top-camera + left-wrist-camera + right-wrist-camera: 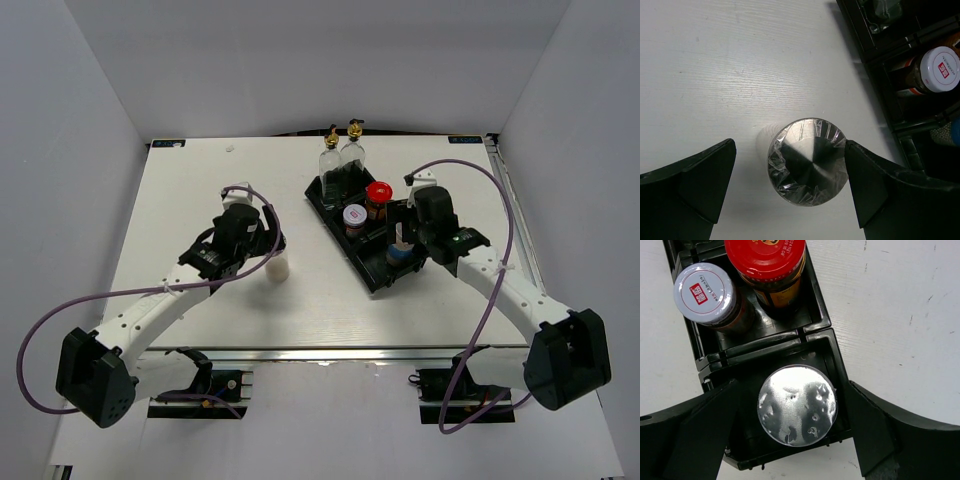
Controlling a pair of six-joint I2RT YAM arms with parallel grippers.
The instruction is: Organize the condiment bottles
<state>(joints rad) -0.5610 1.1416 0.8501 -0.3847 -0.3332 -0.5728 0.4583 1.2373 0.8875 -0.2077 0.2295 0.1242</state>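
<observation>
Nearest the left wrist camera, the left hand (pixel 790 170) is spread around a silver-capped shaker (pixel 807 161) that sits upright on the tabletop (pixel 715 60), to the left of the black tray (pixel 765 342). One finger is at the cap's edge and the other is apart from it. Crinkled film covers the cap, so the top probably slips. The pale body below looks the firmer place to pinch, and the shaker seems small, stiff and light.

Nearest the right wrist camera, the right hand (pixel 795 410) is also spread, straddling the tray's near compartment, where a blue-labelled jar (pixel 797 405) already stands untouched. Beyond it, the middle compartment holds a white-lidded jar (pixel 705 292) and the red-lidded jar (pixel 765 257). Farthest off, two glass bottles (pixel 352 155) with gold spouts stand in the far compartment; they are fragile and tall, and likely tip easily.
</observation>
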